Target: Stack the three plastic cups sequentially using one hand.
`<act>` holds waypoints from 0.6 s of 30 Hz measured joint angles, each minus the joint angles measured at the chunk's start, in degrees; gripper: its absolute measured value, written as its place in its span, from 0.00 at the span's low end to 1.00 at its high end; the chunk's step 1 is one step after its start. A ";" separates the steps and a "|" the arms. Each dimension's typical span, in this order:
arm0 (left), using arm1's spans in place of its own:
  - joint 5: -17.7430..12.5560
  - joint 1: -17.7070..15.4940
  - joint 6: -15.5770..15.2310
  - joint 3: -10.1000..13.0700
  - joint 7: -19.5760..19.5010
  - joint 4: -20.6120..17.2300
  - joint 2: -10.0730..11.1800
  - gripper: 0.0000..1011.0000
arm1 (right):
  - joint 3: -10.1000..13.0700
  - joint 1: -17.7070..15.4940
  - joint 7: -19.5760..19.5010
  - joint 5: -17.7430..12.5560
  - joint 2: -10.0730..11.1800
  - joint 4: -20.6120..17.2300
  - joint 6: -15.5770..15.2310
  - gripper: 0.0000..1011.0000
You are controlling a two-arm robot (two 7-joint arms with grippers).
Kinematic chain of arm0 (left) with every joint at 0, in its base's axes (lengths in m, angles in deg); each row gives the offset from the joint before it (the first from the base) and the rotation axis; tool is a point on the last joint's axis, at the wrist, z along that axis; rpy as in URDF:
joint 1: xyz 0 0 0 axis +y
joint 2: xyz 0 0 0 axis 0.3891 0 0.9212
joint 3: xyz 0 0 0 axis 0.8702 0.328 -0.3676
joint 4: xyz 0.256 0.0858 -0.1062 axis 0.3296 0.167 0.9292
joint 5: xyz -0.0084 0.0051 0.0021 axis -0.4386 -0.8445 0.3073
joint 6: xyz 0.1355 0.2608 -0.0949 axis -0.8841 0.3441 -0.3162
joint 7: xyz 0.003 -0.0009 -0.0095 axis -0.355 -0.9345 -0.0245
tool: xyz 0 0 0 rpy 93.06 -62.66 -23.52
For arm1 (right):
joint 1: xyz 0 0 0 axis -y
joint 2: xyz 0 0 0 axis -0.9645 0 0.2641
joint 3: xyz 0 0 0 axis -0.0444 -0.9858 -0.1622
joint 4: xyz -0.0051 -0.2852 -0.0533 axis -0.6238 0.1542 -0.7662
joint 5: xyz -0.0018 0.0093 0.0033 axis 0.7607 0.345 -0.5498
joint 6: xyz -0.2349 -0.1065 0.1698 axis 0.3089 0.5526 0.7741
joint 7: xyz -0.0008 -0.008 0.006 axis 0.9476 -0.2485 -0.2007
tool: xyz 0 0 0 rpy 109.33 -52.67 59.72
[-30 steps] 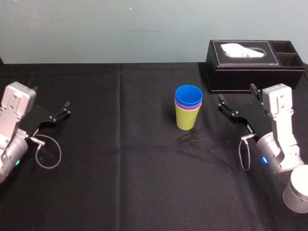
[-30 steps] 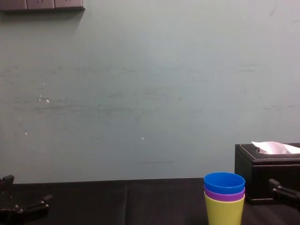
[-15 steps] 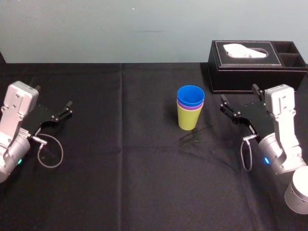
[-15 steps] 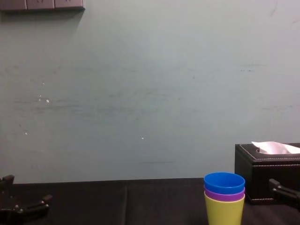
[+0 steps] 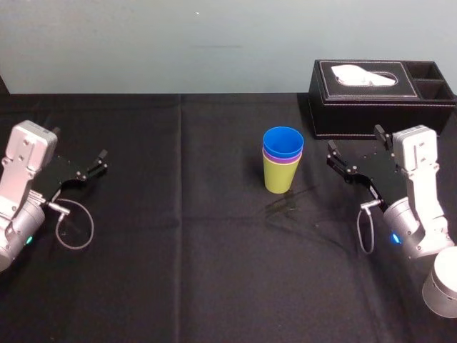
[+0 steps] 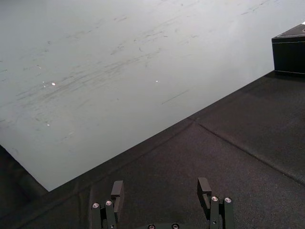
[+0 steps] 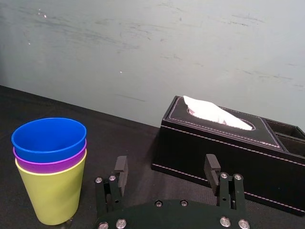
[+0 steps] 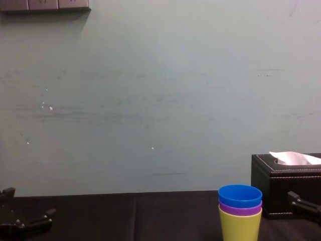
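Three cups stood nested in one upright column near the middle of the counter [image 5: 200, 250]. The yellow-green cup [image 5: 279, 179] was at the bottom on the black cloth, the purple cup [image 5: 284, 160] showed as a thin band inside it, and the blue cup [image 5: 281, 141] sat on top, mouth up. Judged from that, the stacking looked complete, with nothing left to lift. The right gripper [image 5: 354, 141] was the nearer one, low and just to the stack's right but apart from it, its fingers [image 7: 120, 168] spread wide and holding nothing. In its wrist view the column, long axis vertical, lay off to one side of the gap rather than between the fingers. A black tissue box [image 5: 382, 100] sat close behind that gripper, near the counter's far edge, so any withdrawal would probably find more room toward the robot than away from it. The left gripper [image 5: 78, 143] rested well apart at the counter's left side, fingers likewise spread and empty, with bare cloth between it and the cups.
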 joint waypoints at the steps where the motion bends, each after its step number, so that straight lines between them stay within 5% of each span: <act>1: 0.00 0.00 0.00 0.00 0.00 0.00 0.00 1.00 | 0.00 0.00 0.00 0.00 0.00 0.00 0.00 0.99; 18: 0.00 0.00 0.00 0.00 0.00 0.00 0.00 1.00 | 0.00 0.00 0.00 0.00 0.00 0.00 0.00 0.99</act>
